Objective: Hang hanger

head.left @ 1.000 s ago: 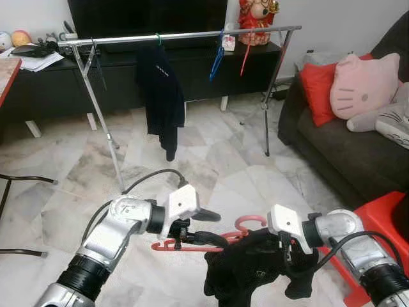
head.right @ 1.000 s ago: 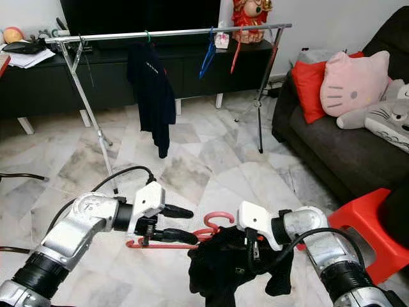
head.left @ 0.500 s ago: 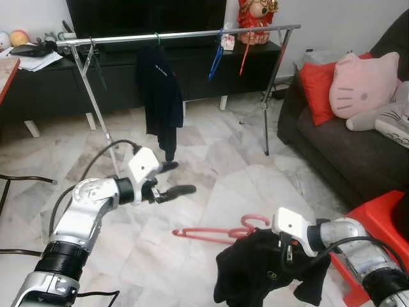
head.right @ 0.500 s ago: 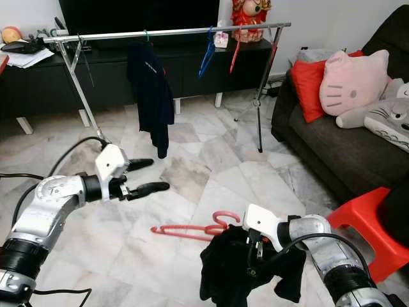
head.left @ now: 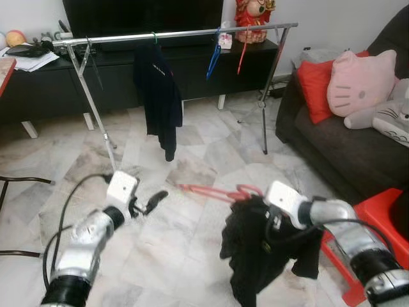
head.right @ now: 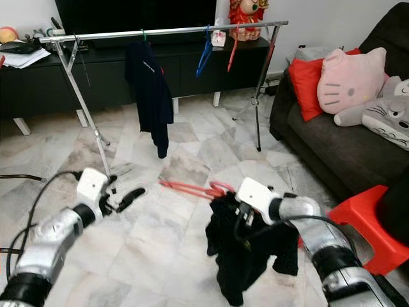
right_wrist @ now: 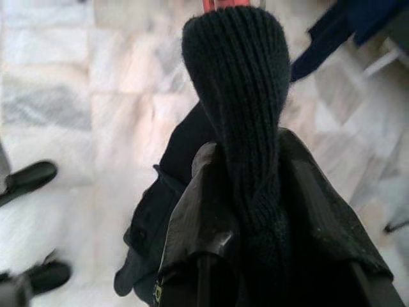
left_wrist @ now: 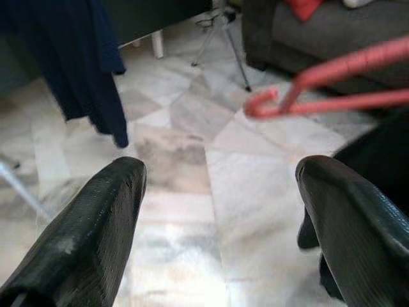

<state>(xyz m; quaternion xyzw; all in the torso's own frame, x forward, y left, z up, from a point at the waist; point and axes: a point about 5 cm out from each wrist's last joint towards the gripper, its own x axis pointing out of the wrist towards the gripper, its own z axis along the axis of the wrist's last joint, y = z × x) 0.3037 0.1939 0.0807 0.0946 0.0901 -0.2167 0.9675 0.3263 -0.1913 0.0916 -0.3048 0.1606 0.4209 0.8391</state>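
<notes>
Hanger (head.left: 214, 192) with black garment (head.left: 262, 256) is now carried by the right gripper (right_wrist: 246, 211) alone, fingers clamped on the knit. Left gripper (head.left: 148, 203), since released, is drawn back toward 9 o'clock, fingers spread, empty. Rack (head.left: 185, 33) at 12 o'clock is yet to be reached.

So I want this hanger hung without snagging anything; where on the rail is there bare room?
The rail is bare between the dark garment and the blue hanger, and between the left post and that garment. The right end is crowded: blue and red hanger hang close together. The right gripper holds the black garment on the pink hanger.
</notes>
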